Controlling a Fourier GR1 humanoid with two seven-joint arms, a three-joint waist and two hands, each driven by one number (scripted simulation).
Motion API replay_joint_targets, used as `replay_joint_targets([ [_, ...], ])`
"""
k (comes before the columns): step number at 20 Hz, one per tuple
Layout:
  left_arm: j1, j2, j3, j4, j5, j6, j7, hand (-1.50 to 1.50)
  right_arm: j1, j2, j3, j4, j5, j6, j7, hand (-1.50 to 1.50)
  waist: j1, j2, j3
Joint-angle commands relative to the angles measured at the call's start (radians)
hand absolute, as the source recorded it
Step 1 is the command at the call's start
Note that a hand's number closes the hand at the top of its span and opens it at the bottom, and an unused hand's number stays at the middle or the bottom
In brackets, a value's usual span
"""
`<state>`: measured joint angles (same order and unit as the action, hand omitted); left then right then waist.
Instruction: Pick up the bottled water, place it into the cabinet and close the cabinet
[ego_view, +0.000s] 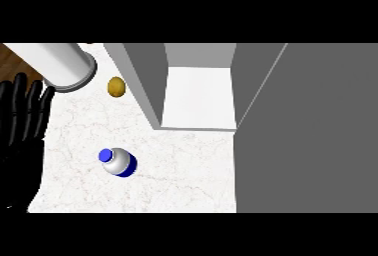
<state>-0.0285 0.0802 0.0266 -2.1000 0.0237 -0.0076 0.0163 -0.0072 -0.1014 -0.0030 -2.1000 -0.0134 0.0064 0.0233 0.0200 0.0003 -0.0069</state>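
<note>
Left hand (22, 120) parked at the left edge, black fingers straight and pointing up, holding nothing. Nearest on the white marbled counter (184, 170): bottled water (117, 162), standing upright so mostly seen from above, blue cap tipped a little to the upper left, pale rounded body, blue band low down. Further back, small smooth golden-brown oval thing (116, 86). Beside that, top left, big white cylinder (63, 62) with grey rim. Open cabinet (198, 95) behind: grey walls, flat white inside, boxy.
</note>
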Motion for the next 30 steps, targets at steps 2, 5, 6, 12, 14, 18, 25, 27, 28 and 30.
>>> replay_joint_targets([
  [2, 0.028, 0.068, 0.029, -0.005, 0.189, -0.171, -0.027, -1.5, 0.023, -0.006, -0.021, -0.056, -0.045, 0.021, -0.001, -1.5, -0.023, -0.003, 0.006],
  [5, -0.006, 0.14, -0.026, 0.019, 0.329, -0.363, -0.053, -1.5, 0.042, 0.039, 0.034, -0.086, -0.026, 0.0, -0.013, -1.5, -0.039, -0.005, 0.005],
  [6, 0.005, 0.162, -0.018, 0.062, 0.381, -0.435, -0.103, -1.5, 0.028, 0.035, 0.023, -0.107, -0.041, -0.001, -0.001, -1.5, -0.043, -0.002, 0.003],
  [12, 0.159, 0.305, 0.044, 0.105, 0.634, -0.587, 0.086, -1.5, 0.293, 0.024, 0.11, -0.24, -0.158, 0.068, 0.193, -1.5, -0.032, -0.006, 0.006],
  [14, 0.161, 0.369, 0.091, 0.101, 0.738, -0.626, 0.134, -1.5, 0.3, 0.022, 0.136, -0.305, -0.138, 0.051, 0.246, -1.5, -0.024, -0.005, 0.006],
  [18, 0.249, 0.348, 0.111, 0.024, 0.737, -0.63, 0.145, -1.5, 0.454, 0.02, 0.138, -0.446, -0.164, 0.072, 0.258, -1.5, -0.023, -0.005, 0.007],
  [25, 0.246, 0.324, 0.188, 0.161, 0.642, -0.731, 0.094, -1.5, 0.567, 0.056, 0.244, -0.444, -0.097, 0.116, 0.163, -1.5, -0.027, -0.003, 0.007],
  [27, 0.198, 0.302, 0.179, 0.19, 0.617, -0.712, 0.102, -1.5, 0.62, 0.049, 0.234, -0.433, -0.098, 0.135, 0.122, -1.5, -0.031, -0.003, 0.007],
  [28, 0.227, 0.283, 0.145, 0.123, 0.608, -0.682, 0.139, -1.5, 0.601, 0.035, 0.208, -0.457, -0.139, 0.139, 0.141, -1.5, -0.028, -0.003, 0.007],
  [30, 0.251, 0.294, 0.213, 0.188, 0.606, -0.744, 0.077, -1.5, 0.671, 0.035, 0.234, -0.522, -0.129, 0.127, 0.16, -1.5, -0.03, -0.004, 0.007],
])
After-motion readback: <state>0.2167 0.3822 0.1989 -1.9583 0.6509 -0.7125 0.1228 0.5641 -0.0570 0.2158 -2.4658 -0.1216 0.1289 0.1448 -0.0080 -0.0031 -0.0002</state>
